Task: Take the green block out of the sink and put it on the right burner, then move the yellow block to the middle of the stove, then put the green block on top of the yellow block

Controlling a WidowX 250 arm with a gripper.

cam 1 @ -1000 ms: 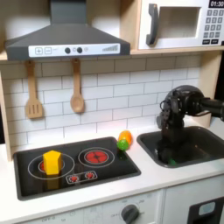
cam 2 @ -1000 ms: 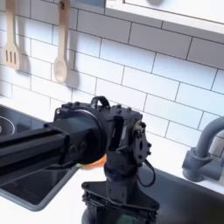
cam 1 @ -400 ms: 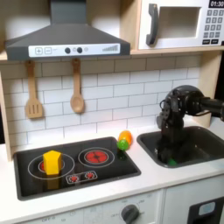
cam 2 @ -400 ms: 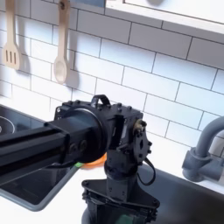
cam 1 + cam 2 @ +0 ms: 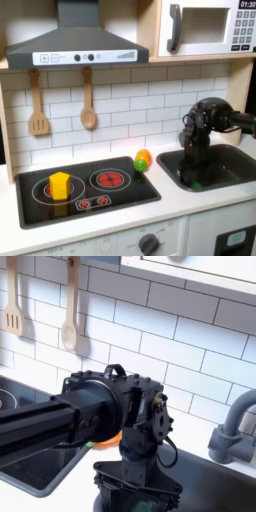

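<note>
Green block point(image 5: 197, 184) down in the sink point(image 5: 238, 163), seen in the first exterior view as a small green patch right at the lower end of the tool point(image 5: 194, 180). Tool reaching straight down into the basin, tip at or touching the block; jaws hidden by the black arm body, so no telling whether released, clenched or grasping the block. Yellow block point(image 5: 59, 184) upright on the ring burner at the first exterior view's left of the stove point(image 5: 30, 210), well apart from the tool. Round orange-and-green toy point(image 5: 143, 159) on the white surface point(image 5: 120, 222) between stove and sink. In the second exterior view, black arm point(image 5: 125, 421) close up, faucet point(image 5: 232, 426) at the second exterior view's right.
</note>
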